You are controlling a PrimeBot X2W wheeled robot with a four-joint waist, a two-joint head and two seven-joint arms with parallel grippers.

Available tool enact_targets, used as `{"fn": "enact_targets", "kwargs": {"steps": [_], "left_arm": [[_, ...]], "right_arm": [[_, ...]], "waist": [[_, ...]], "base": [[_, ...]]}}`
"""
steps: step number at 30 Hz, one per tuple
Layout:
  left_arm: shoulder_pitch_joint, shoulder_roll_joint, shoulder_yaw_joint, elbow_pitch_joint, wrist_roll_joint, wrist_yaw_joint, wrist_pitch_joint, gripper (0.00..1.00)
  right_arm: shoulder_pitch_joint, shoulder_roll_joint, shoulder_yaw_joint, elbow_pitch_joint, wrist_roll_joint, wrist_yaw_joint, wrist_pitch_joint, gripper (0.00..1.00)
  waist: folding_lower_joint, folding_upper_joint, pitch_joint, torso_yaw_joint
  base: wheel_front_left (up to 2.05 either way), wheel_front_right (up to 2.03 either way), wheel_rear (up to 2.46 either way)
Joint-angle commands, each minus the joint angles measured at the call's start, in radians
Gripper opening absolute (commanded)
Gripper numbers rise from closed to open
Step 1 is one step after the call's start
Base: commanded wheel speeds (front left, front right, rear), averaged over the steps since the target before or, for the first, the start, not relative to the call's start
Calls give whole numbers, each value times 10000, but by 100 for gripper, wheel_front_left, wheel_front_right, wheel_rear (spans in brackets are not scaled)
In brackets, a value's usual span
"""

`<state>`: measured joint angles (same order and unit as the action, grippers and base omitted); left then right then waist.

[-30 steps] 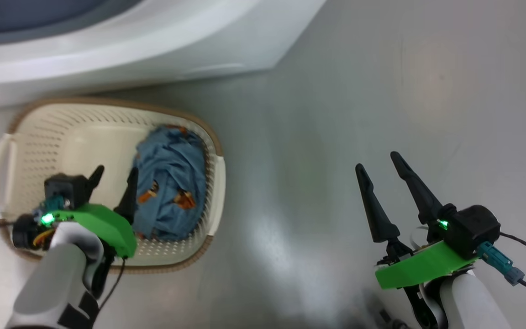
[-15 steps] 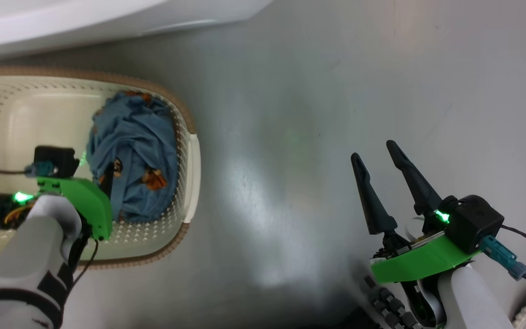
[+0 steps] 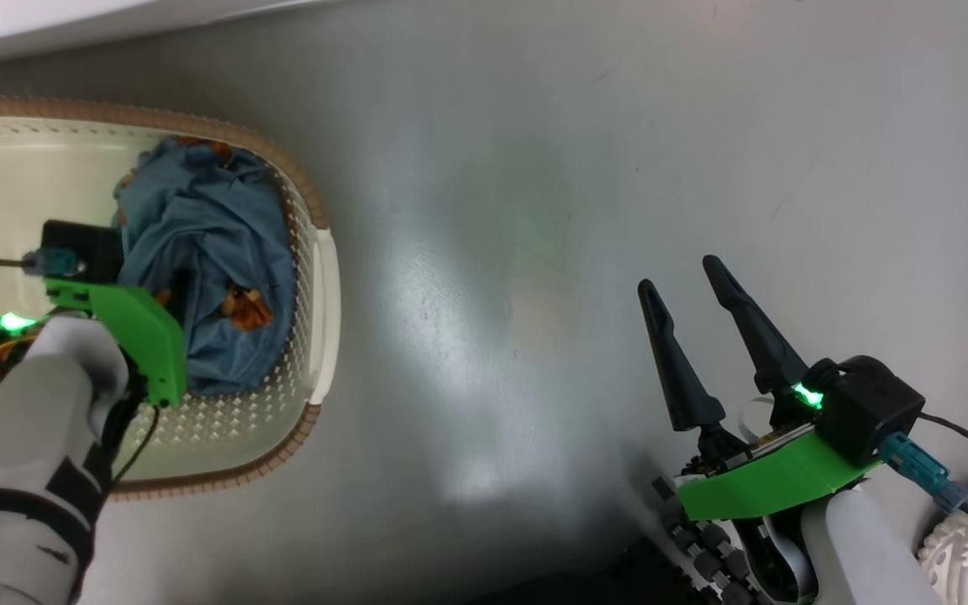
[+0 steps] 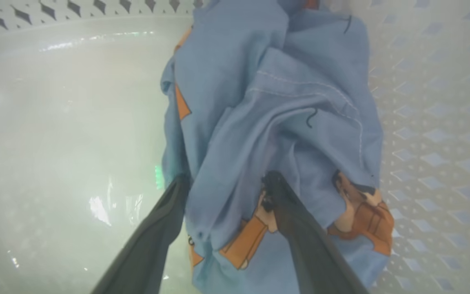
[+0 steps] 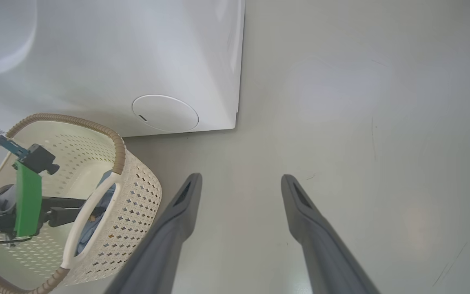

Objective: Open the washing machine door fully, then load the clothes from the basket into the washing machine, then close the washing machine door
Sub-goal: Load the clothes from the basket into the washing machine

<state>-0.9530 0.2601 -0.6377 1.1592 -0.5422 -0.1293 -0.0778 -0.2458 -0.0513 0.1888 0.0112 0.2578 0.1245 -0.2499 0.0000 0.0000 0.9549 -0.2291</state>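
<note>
Since a second ago the head camera has swung, so the basket (image 3: 326, 290) sits further left in its view and the washing machine (image 5: 129, 49) has shrunk to a white strip at the top edge. The left tool (image 4: 227, 179) has dropped deeper into the basket. Its fingers, earlier beside the clothes (image 4: 267, 94), now stand wide apart astride a fold of the blue bundle, not clamped on it. The basket rests on the floor (image 3: 551, 168) just before the machine's front. The right tool (image 3: 679, 276) stays wide open and empty above bare floor.
</note>
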Motion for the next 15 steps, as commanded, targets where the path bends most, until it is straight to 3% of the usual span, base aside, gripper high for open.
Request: {"fn": "enact_targets", "kwargs": {"steps": [1, 8, 9, 11, 15], "left_arm": [[101, 238, 74, -105, -119, -13, 13, 100], [97, 80, -747, -958, -1090, -13, 353, 100], [117, 94, -897, -1053, -1222, -13, 421, 78], [123, 163, -1184, -1213, -1420, -13, 426, 0], [178, 290, -1547, -1401, -2014, -13, 500, 0]], "right_arm": [[381, 11, 275, -192, 132, 62, -118, 100], [359, 11, 236, -132, 145, 62, -118, 100], [348, 11, 222, -116, 142, 62, -118, 100], [329, 11, 184, -86, 128, 62, -118, 100], [246, 11, 64, -57, 104, 62, -118, 100]], "waist": [[0, 0, 54, -34], [0, 0, 86, 23], [0, 0, 68, 42], [0, 0, 25, 88], [0, 0, -118, 200]], "base": [[0, 0, 0], [0, 0, 0], [0, 0, 0], [0, 0, 0], [0, 0, 0]]}}
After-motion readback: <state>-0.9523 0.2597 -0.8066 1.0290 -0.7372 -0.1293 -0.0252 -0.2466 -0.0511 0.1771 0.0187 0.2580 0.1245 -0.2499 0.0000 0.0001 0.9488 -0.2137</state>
